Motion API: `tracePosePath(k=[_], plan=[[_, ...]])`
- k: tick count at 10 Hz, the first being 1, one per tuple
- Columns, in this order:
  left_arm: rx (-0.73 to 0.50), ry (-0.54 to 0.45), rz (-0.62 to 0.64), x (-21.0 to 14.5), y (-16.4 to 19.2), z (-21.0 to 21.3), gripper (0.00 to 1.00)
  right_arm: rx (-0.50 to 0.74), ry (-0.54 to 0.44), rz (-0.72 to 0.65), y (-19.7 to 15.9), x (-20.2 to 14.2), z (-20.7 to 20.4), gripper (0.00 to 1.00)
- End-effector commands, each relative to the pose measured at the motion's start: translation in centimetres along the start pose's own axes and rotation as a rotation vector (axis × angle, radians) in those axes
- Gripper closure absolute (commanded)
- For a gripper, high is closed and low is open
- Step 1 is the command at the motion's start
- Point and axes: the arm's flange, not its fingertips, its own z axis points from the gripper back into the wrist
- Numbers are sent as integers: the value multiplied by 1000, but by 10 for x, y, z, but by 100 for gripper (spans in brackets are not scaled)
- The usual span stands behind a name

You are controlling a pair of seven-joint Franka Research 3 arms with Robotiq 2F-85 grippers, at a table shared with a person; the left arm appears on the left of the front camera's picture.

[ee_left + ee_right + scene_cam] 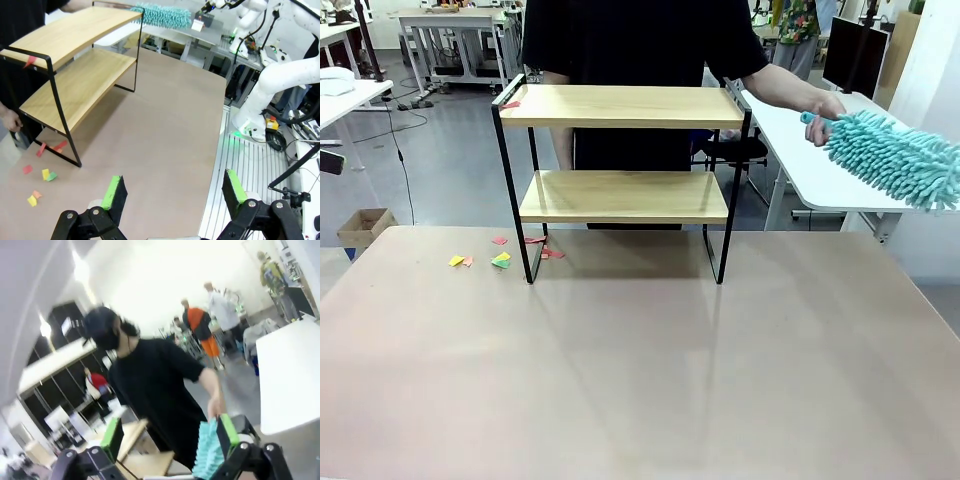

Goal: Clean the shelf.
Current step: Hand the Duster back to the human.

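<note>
The shelf (620, 105) stands at the far middle of the beige table, two light wooden boards in a black frame; a red scrap (510, 103) lies at its top left corner. A person's hand (825, 110) holds a teal fluffy duster (895, 160) by its handle, out to the right of the shelf. In the right wrist view my right gripper (170, 435) stands open, the duster (207, 452) beside its right finger and the person's hand (215, 407) on it. My left gripper (175, 190) hangs open over the table's near side, the shelf (75, 30) far to its upper left.
Small red, yellow and green paper scraps (500, 260) lie on the table by the shelf's left legs. A white desk (800, 150) stands at the right behind the table. The person in black stands right behind the shelf.
</note>
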Motion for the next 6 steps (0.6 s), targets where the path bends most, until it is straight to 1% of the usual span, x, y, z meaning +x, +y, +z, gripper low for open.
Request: tracePosePath(k=[1, 3, 4, 5, 6], plan=[[-9, -25, -17, 2, 1, -1, 0, 6, -68, -142, -22, 32, 10, 0], [-9, -25, -17, 2, 1, -1, 0, 2, -67, -166, -32, 40, 18, 0], [-9, -25, -17, 2, 1, -1, 0, 19, 16, -138, -33, 37, 14, 0], [-9, -25, -17, 2, 1, -1, 0, -16, -82, -140, -28, 42, 26, 0], [-9, -25, -17, 2, 1, -1, 0, -16, -82, -140, -28, 42, 26, 0]])
